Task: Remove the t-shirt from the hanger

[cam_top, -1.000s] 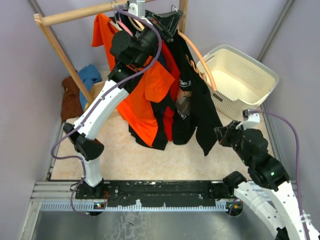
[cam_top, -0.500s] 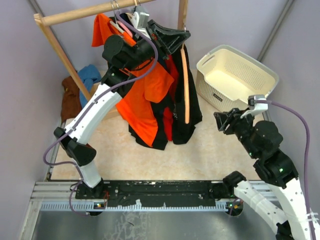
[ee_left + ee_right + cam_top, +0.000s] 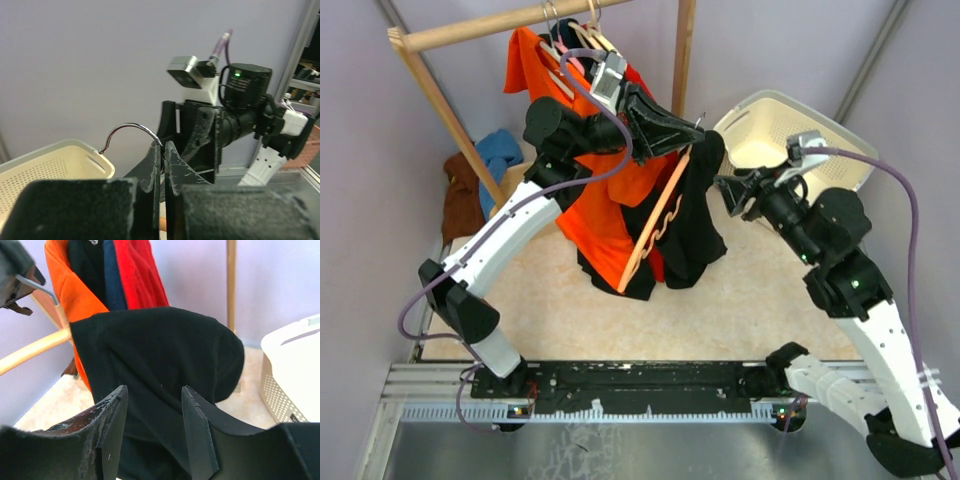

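Observation:
My left gripper is shut on the metal hook of a wooden hanger, which slants down to the left, away from the rack. A black t-shirt hangs bunched over the hanger's upper end. In the left wrist view the left gripper pinches the hook's wire at its tips. My right gripper is open, just right of the shirt and pointing at it. In the right wrist view the black t-shirt fills the space just beyond the right gripper, with one bare hanger arm sticking out left.
An orange shirt and red and dark garments hang behind on the wooden rod. The rack's post stands behind the shirt. A cream laundry basket sits at the right. Blue and brown clothes lie at the left wall.
The left gripper has carried the hanger right and down off the rod, tilting it. The right gripper opened, then rose up and left to the shirt, which now hangs bunched.

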Controlling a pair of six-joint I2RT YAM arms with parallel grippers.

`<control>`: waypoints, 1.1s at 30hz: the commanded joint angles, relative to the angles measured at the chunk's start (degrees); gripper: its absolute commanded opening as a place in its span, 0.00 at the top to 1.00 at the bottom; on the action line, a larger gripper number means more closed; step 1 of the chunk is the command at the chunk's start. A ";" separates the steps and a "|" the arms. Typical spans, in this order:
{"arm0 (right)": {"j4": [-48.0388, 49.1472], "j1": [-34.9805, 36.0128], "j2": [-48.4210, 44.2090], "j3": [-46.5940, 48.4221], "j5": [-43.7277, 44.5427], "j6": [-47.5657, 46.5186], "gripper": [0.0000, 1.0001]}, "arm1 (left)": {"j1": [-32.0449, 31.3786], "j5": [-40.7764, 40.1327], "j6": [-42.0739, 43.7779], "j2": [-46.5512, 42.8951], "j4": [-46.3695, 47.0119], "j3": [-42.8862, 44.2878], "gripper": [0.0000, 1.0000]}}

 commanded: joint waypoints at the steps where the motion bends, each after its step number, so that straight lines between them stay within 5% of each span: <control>1: 6.83 0.39 2.92 3.36 -7.02 -0.59 0.53 | 0.37 3.92 -3.28 -4.21 7.41 -1.74 1.00; 19: 15.01 0.39 6.70 0.42 -17.89 3.54 0.59 | 0.37 6.78 -7.48 -4.60 11.16 -3.57 1.00; 33: 18.37 0.39 7.66 -2.25 -18.61 4.62 0.81 | 0.39 7.80 -12.20 -3.51 15.05 -3.65 1.00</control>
